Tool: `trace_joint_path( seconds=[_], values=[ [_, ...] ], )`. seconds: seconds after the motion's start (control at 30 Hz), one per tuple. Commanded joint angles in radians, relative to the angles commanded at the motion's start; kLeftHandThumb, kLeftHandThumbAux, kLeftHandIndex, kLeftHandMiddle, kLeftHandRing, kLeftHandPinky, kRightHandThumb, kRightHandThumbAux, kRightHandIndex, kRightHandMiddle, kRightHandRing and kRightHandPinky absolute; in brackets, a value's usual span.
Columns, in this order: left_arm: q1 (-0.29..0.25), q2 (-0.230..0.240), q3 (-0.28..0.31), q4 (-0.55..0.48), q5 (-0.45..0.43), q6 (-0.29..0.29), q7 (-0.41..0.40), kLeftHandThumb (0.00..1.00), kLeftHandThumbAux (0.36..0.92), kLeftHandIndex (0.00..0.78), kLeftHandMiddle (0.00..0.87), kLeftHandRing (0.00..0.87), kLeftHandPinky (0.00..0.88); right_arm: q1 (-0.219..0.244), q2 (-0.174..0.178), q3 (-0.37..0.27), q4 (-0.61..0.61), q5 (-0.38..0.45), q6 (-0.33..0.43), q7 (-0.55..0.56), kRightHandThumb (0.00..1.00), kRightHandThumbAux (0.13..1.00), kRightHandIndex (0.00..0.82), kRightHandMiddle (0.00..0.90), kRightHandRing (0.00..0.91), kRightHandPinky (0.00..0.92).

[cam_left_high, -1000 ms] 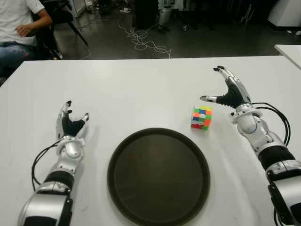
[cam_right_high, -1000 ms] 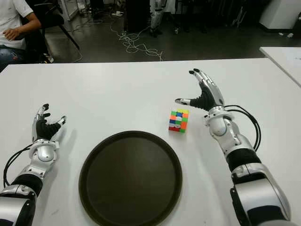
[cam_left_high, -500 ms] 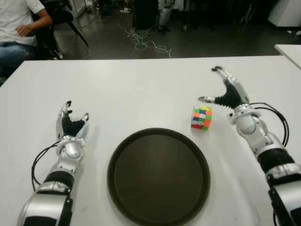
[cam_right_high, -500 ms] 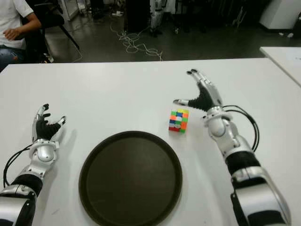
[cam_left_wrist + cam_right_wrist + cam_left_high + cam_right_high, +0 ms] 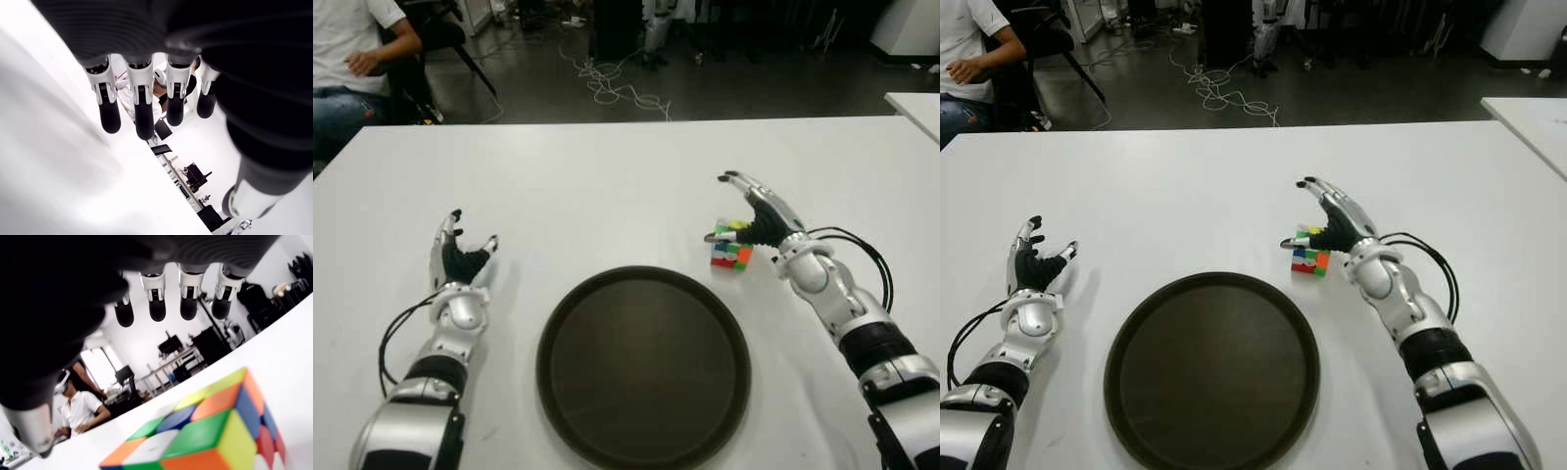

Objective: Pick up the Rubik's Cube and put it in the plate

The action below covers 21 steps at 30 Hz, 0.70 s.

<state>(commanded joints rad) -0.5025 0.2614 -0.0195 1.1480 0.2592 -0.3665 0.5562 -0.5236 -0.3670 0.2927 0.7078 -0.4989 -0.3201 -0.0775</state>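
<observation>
Now | right hand (image 5: pixel 744 217) spread over Rubik's Cube (image 5: pixel 732 257) | plate (image 5: pixel 643 364) rim near

You see a multicoloured Rubik's Cube (image 5: pixel 205 438) chequered in green, orange, yellow, blue, red and white squares, a plain dark brown round plate (image 5: pixel 643 365), a white tabletop (image 5: pixel 587 186), and silver-and-black robot hands, left hand (image 5: pixel 456 257) and right hand (image 5: pixel 753 212).

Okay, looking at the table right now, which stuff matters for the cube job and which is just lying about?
For the job:
- multicoloured Rubik's Cube
- round dark brown plate
- right hand, open over the cube

Just there:
- left hand, idle left of the plate
- white table
- tangled floor cables
</observation>
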Motion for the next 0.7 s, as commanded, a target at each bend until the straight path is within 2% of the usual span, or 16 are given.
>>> trace_joint_path(
  seconds=[0.2,0.33,0.7],
  values=[
    [0.0,-0.002,0.003,0.0,-0.003,0.0,0.003,0.171,0.708,0.092,0.132,0.129,0.126,-0.008,-0.001,0.016,0.003,-0.019,0.022,0.036,0.0,0.652,0.0,0.0,0.0,0.0],
    [-0.001,-0.002,0.003,0.001,-0.003,-0.004,0.003,0.162,0.715,0.091,0.142,0.147,0.159,-0.014,-0.001,0.029,0.001,-0.031,0.045,0.057,0.0,0.669,0.0,0.0,0.0,0.0],
    [0.0,-0.001,-0.002,-0.004,0.002,-0.001,0.002,0.173,0.717,0.092,0.141,0.143,0.142,-0.013,0.004,0.04,-0.018,-0.042,0.089,0.096,0.0,0.695,0.0,0.0,0.0,0.0]
  ],
)
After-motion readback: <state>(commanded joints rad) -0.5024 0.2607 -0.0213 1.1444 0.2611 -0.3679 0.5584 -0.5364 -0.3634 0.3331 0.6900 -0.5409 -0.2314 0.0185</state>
